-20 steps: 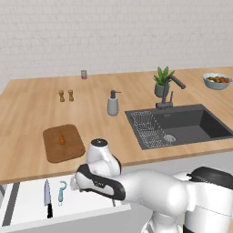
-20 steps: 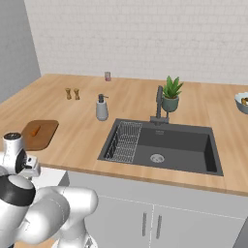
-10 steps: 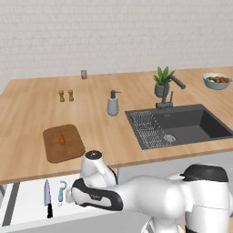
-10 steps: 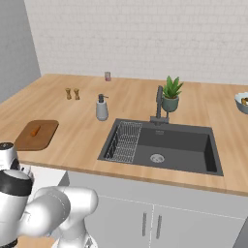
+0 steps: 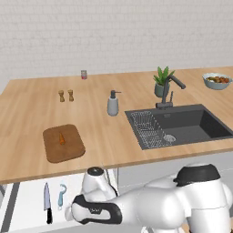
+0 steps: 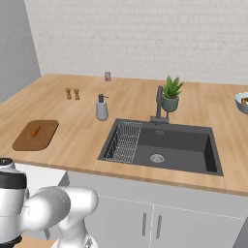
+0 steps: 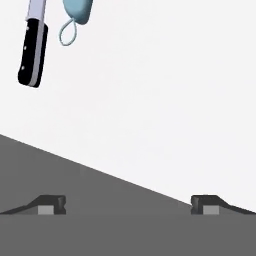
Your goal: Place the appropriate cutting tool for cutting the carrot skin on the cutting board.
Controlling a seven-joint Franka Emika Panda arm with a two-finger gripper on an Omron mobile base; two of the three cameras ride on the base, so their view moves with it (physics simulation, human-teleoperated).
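The light-blue peeler (image 5: 62, 195) lies in an open white drawer (image 5: 27, 195) below the counter edge, just right of the black-handled knife (image 5: 47, 203). In the hand view the peeler's handle end with its hanging loop and the knife (image 7: 32, 50) sit at the top left, far from my gripper (image 7: 129, 206). It is open, its fingertips (image 7: 47, 204) wide apart with nothing between them. The dark brown cutting board (image 5: 63, 143) rests on the counter's left with the small orange carrot (image 5: 62, 139) on it; both also appear as board (image 6: 36, 135) and carrot (image 6: 35, 131).
My arm (image 5: 150, 209) bends low in front of the counter, its hand over the right part of the drawer. On the counter stand a soap dispenser (image 5: 113, 103), salt and pepper shakers (image 5: 66, 95), a potted plant (image 5: 161, 82) and a fruit bowl (image 5: 217, 81). The sink (image 5: 177, 125) lies to the right.
The hand has sunk from counter-edge height down over the open drawer and shifted slightly left. The board and carrot have not moved, but the peeler and knife have come forward with the drawer.
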